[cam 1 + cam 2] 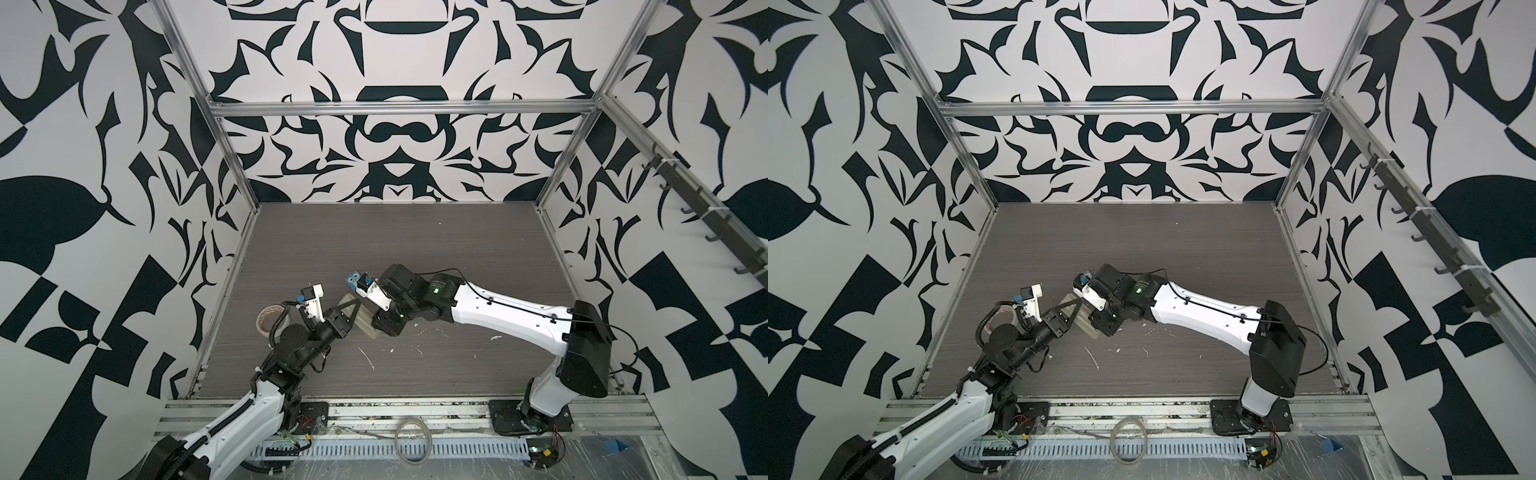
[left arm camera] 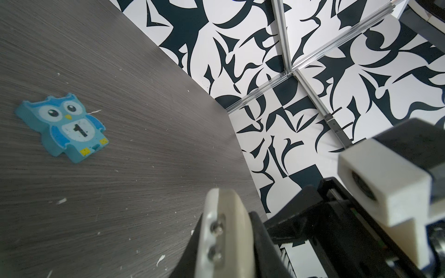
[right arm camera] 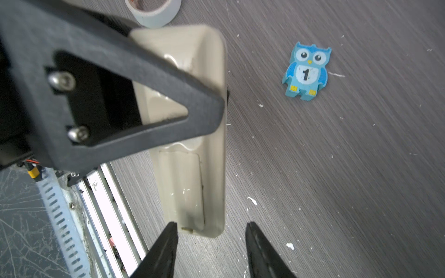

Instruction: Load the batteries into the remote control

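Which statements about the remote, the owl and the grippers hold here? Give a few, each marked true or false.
1. The blue owl figure lies flat on the table, apart from the remote control. True.
2. The right gripper is clamped on the owl. False: its jaws stand open at the remote's end, holding nothing.
3. The remote shows its button side to the right wrist camera. False: its plain pale back faces that camera.
4. The left gripper is shut on the remote. True.
5. A tape roll sits on the table. True.
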Robot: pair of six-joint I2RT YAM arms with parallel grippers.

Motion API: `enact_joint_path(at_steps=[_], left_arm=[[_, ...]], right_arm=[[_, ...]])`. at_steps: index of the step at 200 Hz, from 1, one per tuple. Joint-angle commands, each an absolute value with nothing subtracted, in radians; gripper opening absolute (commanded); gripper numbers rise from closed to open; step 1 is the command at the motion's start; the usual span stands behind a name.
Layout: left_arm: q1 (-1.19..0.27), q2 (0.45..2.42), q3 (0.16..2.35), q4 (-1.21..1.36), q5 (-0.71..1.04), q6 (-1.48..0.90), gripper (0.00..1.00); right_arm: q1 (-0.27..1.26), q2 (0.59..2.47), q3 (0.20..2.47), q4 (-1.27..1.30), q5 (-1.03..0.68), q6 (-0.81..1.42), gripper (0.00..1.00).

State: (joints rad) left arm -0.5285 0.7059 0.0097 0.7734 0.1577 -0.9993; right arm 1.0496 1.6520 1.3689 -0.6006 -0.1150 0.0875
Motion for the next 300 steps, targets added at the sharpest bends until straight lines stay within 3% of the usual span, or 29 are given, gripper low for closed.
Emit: enact_joint_path(at_steps=[1, 212, 300], left_arm=[[-0.529, 0.694, 0.000, 0.801, 0.167, -1.010, 0.00], [-0.529, 0.694, -0.001, 0.802, 0.166, -1.012, 0.00], [-0.529, 0.704, 0.037, 0.713, 0.141, -1.004, 0.00]], right_arm=[[1.051, 1.637, 1.366, -0.574, -0.104, 0.100, 0.50], [1.026, 1.753, 1.341, -0.486, -0.109, 0.099, 0.47], [1.028, 1.639, 1.276, -0.381, -0.148, 0.084, 0.48]])
